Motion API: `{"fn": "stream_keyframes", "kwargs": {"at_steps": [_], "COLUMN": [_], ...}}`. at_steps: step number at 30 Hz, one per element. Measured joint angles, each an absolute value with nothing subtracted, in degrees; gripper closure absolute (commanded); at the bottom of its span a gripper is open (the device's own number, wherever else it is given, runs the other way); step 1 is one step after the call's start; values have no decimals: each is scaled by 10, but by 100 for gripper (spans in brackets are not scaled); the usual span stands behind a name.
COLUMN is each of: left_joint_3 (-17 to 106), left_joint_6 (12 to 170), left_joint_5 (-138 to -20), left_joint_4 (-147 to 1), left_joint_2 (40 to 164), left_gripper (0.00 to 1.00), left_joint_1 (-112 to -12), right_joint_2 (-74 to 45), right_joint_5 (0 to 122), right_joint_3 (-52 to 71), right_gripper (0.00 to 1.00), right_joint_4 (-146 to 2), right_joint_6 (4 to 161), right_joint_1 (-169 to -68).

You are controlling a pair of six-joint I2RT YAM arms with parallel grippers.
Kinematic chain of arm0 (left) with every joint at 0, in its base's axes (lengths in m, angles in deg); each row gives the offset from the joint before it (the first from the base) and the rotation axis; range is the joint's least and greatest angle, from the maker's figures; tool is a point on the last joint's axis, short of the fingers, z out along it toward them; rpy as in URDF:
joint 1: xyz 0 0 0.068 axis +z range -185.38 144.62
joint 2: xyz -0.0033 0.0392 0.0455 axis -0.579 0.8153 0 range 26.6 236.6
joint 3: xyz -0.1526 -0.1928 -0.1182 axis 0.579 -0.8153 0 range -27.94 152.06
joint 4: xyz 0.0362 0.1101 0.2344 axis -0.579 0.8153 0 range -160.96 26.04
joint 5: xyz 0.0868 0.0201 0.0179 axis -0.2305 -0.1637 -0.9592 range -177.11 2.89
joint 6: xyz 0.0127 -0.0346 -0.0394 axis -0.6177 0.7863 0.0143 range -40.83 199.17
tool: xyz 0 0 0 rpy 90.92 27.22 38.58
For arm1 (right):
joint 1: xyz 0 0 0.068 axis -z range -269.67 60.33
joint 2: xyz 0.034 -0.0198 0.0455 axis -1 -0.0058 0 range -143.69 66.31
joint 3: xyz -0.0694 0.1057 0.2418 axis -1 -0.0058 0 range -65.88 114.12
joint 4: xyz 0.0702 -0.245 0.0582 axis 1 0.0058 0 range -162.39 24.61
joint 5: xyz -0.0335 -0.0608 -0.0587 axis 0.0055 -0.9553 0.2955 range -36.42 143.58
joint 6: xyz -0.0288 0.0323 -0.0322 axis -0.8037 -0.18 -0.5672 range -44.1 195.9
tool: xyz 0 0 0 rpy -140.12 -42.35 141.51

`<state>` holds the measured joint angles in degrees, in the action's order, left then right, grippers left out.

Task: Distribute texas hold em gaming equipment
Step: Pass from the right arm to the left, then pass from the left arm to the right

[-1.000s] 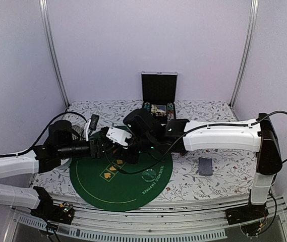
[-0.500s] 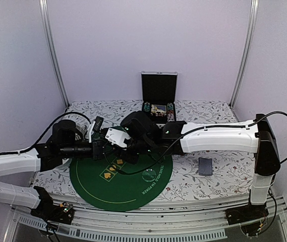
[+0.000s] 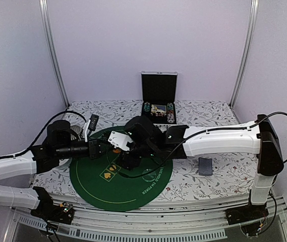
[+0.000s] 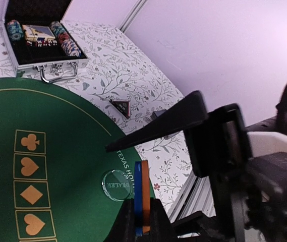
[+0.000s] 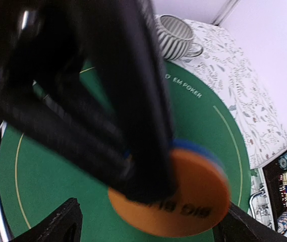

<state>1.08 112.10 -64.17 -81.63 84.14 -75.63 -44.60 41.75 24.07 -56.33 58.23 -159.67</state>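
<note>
My left gripper (image 4: 142, 214) is pinched tight on two discs held on edge, face to face: an orange disc (image 4: 146, 194) and a blue disc (image 4: 138, 201) pressed against it. From my right wrist, the orange face is broad, flat and round, with dark lettering that reads BIG and then blurs. Only a thin blue rim peeks out behind it.

The pair hangs over the green mat (image 3: 133, 191), not touching it. My right gripper (image 5: 148, 227) is spread wide, one finger off to each side of the discs and clear of them. One black finger (image 4: 163, 123) slants across close above my left fingers, so room there is tight.

A clear dealer disc (image 4: 117, 184) lies flat on the mat near its rim. Beyond the rim, on the floral cloth (image 3: 209, 176), sit the triangle (image 4: 121, 107) and the deck (image 3: 205, 166), well apart. The open case (image 4: 47, 63) holding chips (image 4: 66, 40) stands at the far edge, and the cup (image 5: 176, 31) sits just off the mat.
</note>
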Motion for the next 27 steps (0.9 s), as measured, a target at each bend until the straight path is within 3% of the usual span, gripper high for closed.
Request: {"fn": "stream_keyframes", "kwargs": {"at_steps": [3, 7, 15, 27], "left_joint_3": [2, -11, -15, -23], "left_joint_6": [1108, 1087, 1058, 1055], "left_joint_5": [-643, -639, -607, -574], "left_joint_4": [-820, -832, -853, -884], "left_joint_2": [804, 757, 726, 722], "left_gripper": [100, 100, 100, 100], "left_joint_1": [-756, -756, -756, -756], "right_joint_2": [-411, -347, -304, -363], "right_joint_5": [474, 622, 828, 897], "right_joint_3": [184, 122, 102, 144], "right_gripper": [7, 14, 43, 79], "right_joint_4": [-575, -601, -711, -761], "right_joint_6": [597, 630, 718, 798], "right_joint_1": [-1585, -1541, -1480, -1485]}}
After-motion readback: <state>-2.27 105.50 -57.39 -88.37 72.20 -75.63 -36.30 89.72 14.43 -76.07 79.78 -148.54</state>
